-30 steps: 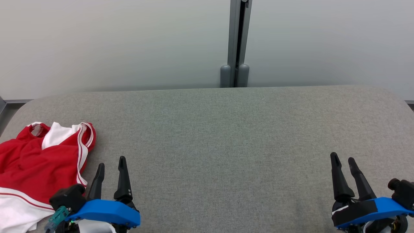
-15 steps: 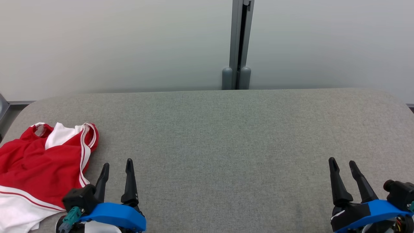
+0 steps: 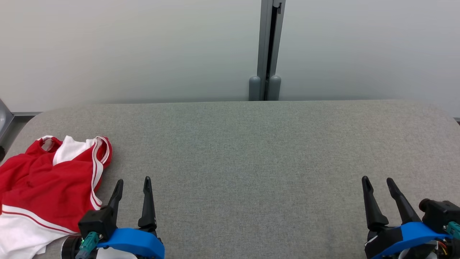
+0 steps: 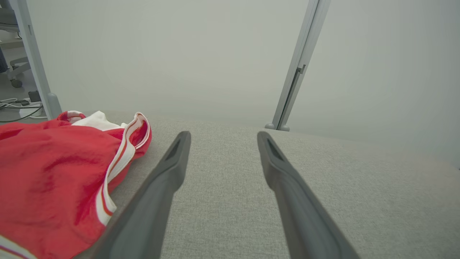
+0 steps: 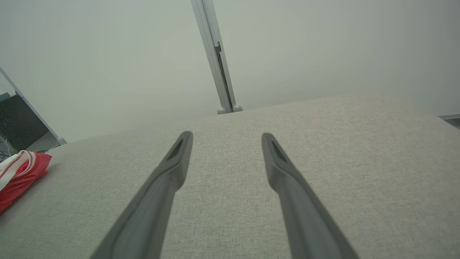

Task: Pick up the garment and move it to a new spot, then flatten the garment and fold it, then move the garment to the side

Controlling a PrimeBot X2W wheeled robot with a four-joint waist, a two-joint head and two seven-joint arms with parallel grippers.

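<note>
At the left end of the grey padded table [image 3: 251, 162], the red-and-white garment [image 3: 46, 183] is lying crumpled, just beside the left gripper [image 3: 133, 180] on its outer side. That gripper's two dark fingers are standing spread apart, pointing away from the robot over bare table and pinching nothing. The cloth's white-striped edge is sitting close to the nearer finger, though whether the two are touching is hard to tell. The right gripper [image 3: 377, 180] is hovering at the table's opposite end, well apart from the garment, its fingers likewise spread and holding nothing. The head view's left and bottom edges are cutting off the garment's white lower part, so its full outline is not showing. In the right wrist view a red corner with white trim is peeking in at the left edge. Both grippers' bases are running off the bottom of the head view.
</note>
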